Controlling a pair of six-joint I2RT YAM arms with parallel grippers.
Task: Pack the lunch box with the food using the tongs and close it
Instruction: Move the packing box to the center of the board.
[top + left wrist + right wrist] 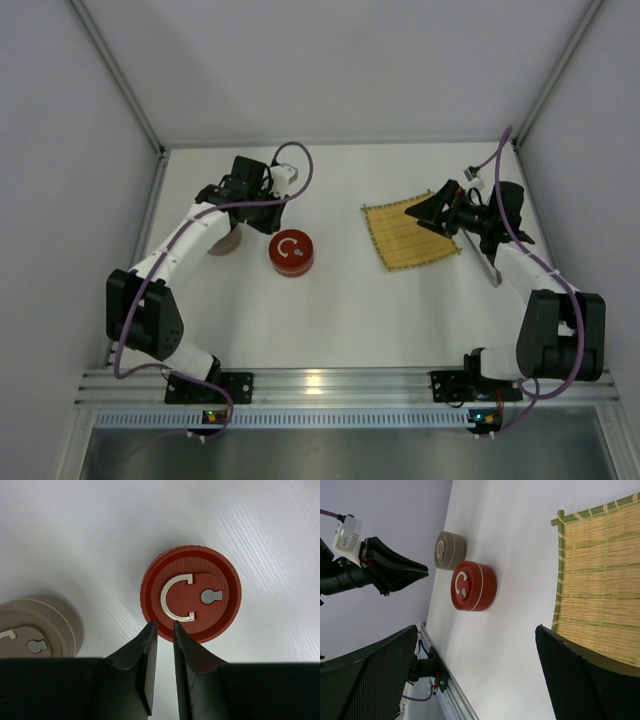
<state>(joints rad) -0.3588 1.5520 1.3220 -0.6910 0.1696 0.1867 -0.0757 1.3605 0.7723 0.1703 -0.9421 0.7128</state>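
Note:
The lunch box (291, 252) is a red round tin with its lid on, a silver C-shaped handle on top (191, 600), also lying in the right wrist view (472, 585). My left gripper (277, 215) hangs above its edge; the jaws (165, 625) stand a narrow slit apart with nothing between them. Over the yellow bamboo mat (408, 235) my right gripper (476, 630) stands wide open and empty. A slim silver strip that looks like the tongs (488, 268) lies right of the mat, partly under the right arm. The food is out of view.
A beige round tin (226, 243) with its lid on stands just left of the red one, partly under the left arm (37, 630). Grey walls close the table at the back and both sides. A metal rail (320, 385) runs along the near edge.

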